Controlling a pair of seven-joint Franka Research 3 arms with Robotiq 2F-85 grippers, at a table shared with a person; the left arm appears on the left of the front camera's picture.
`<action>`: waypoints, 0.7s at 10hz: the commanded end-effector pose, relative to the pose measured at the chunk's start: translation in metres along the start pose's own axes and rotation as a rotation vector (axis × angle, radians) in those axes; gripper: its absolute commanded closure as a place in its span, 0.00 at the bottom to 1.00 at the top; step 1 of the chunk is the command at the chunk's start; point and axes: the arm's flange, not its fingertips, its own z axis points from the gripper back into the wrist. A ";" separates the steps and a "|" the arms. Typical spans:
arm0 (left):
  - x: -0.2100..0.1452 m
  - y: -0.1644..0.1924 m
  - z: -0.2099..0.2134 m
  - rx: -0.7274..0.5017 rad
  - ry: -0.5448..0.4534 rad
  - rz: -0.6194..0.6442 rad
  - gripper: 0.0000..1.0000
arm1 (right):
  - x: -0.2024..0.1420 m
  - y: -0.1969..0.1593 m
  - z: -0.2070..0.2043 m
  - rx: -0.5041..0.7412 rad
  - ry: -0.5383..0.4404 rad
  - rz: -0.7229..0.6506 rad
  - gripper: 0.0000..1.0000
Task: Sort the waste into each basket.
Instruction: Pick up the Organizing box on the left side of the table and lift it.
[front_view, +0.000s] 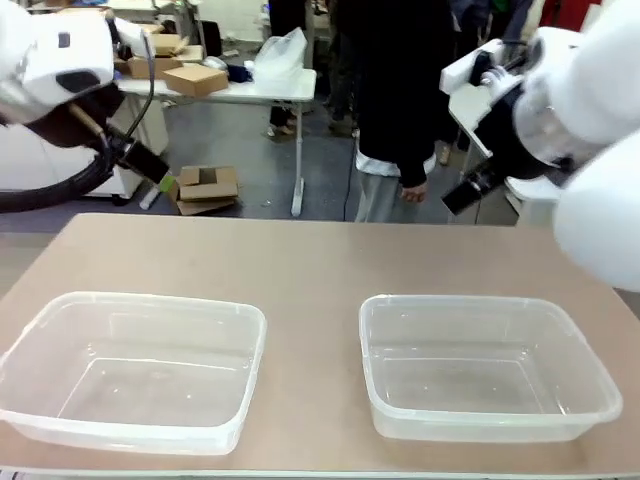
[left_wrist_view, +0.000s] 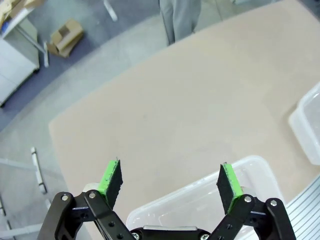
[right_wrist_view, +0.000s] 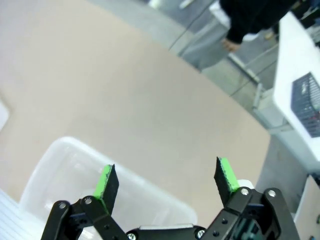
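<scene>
Left gripper (left_wrist_view: 170, 182) hovering wide open, nothing held, over left basket (front_view: 150, 310) at 7 o'clock. Right basket (front_view: 480, 310) at 5 o'clock, empty too. Right gripper (right_wrist_view: 166, 181) gaping, empty, above it. No waste in view; person (front_view: 400, 100) standing at 12 o'clock. Prob pre-start: next needs cans/bottles on table (front_view: 310, 260).

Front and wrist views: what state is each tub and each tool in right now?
Left tub: upright on the table, empty.
Right tub: upright on the table, empty.
Left tool: open, holding nothing, above the left tub.
Right tool: open, holding nothing, above the right tub.
</scene>
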 end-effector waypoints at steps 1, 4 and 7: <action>-0.097 -0.028 -0.044 0.022 -0.025 0.053 0.00 | -0.100 0.033 -0.042 -0.010 0.141 -0.144 0.00; 0.000 0.000 0.000 0.000 0.000 0.000 0.00 | 0.000 0.000 0.000 0.000 0.000 0.000 0.00; -0.016 0.027 0.033 -0.473 0.049 0.131 0.00 | -0.016 -0.009 0.024 0.188 -0.077 -0.220 0.00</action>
